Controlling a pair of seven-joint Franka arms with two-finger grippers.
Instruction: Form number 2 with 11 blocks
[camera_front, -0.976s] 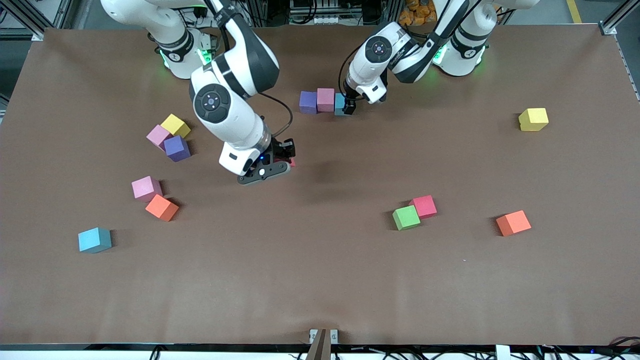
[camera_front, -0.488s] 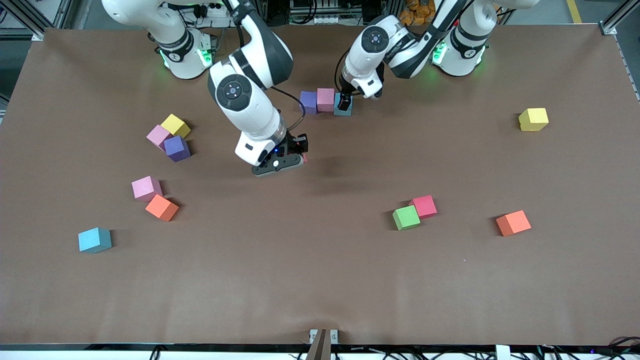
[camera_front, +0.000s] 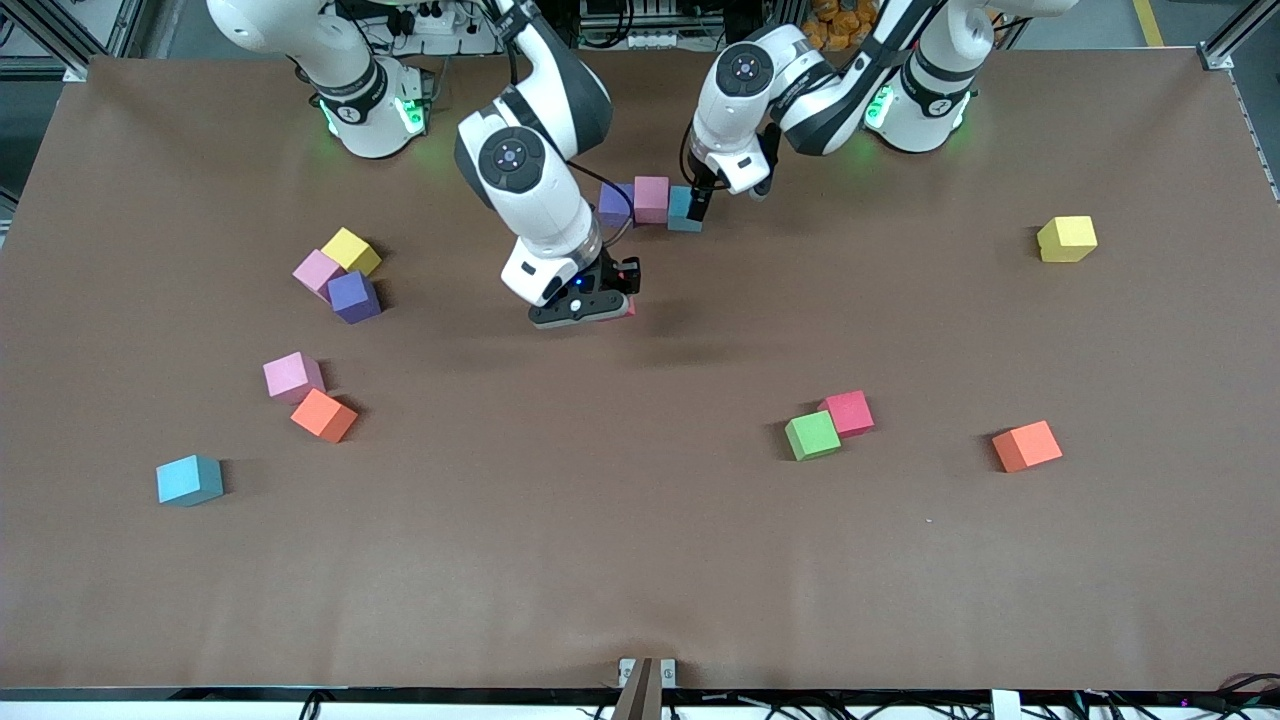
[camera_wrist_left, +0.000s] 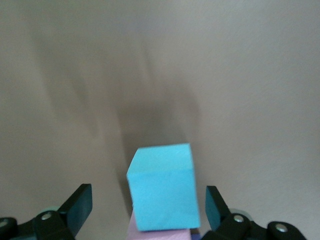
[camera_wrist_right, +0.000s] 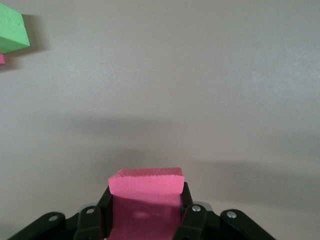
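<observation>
Nearest my camera on the brown desk (camera_front: 640, 560) lies a light blue block (camera_front: 189, 479). Farther up sit an orange block (camera_front: 1026, 445), a green block (camera_front: 812, 435) touching a red block (camera_front: 849, 412), and an orange-and-pink pair (camera_front: 306, 396). Over mid-desk my right hand (camera_wrist_right: 145, 212) is clamped on a pink block (camera_wrist_right: 145, 186). Farthest, my left hand (camera_wrist_left: 146, 210) stands wide open, straddling the blue end block (camera_wrist_left: 163, 193) of a purple-pink-blue row (camera_front: 652, 203), all that exists of the number 2.
</observation>
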